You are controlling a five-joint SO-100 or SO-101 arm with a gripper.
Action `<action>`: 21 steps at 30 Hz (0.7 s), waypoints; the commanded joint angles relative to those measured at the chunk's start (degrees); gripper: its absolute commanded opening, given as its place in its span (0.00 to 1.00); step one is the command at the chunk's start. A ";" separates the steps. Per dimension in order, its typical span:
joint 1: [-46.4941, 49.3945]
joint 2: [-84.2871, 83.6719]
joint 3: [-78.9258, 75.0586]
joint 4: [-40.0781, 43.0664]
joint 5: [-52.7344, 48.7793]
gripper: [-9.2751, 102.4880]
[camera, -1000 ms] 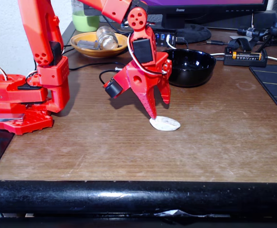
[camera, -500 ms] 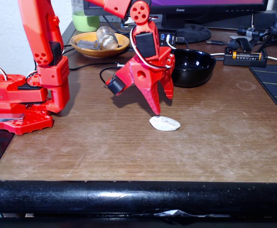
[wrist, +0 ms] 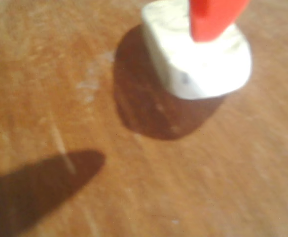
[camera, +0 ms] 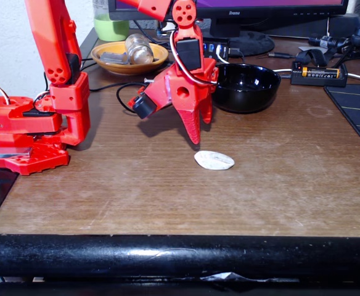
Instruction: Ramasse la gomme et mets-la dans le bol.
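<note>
The red pincer [camera: 193, 137] hung in the air over the brown desk [camera: 167, 197], pointing down; it held nothing. Its two red fingers looked close together in the fixed view, so it seemed narrow, but how narrow could not be told for sure. It was likely held up there so it could line up over the eraser before going down for a grab.

The eraser [camera: 214, 160] lay flat on the desk, a small off-white lump with round edges; nothing touched it. It sat just below the pincer's tip and a little to the right of it in the fixed view, with a clear gap of air between them. In the wrist view the eraser [wrist: 203, 74] showed near the top edge, with one red finger [wrist: 210, 17] poking in front of it; the picture was blurry.

The black bowl [camera: 246, 86] stood behind the eraser, farther back on the desk and a little to the right; it looked empty. The eraser was not in it yet.
</note>
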 commanded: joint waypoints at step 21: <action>8.17 -2.37 -1.49 -5.63 -2.72 0.32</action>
